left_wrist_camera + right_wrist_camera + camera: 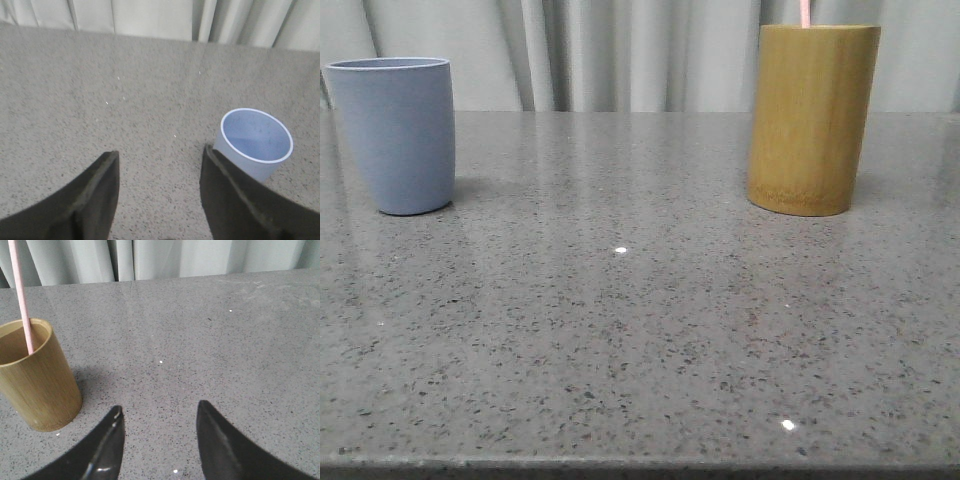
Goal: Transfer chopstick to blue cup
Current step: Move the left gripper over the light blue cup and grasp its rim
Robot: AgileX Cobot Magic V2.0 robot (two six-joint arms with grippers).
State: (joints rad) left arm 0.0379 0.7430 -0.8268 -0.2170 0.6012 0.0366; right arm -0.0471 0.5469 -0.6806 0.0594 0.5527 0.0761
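Note:
The blue cup point(400, 134) stands upright at the table's far left; the left wrist view looks into its empty mouth point(256, 136). A pale pink chopstick point(21, 295) leans inside the bamboo cylinder point(811, 118), and its tip point(804, 12) pokes above the rim at the far right. My left gripper point(161, 153) hangs open above bare table, the blue cup just beside one finger. My right gripper point(159, 407) is open too, with nothing between its fingers, and the bamboo cylinder point(36, 375) stands off to one side of it. Neither gripper shows in the front view.
The speckled grey stone table point(640, 330) stretches between the two cups. Pale curtains point(620, 50) hang behind its back edge. The table's front edge runs along the bottom of the front view.

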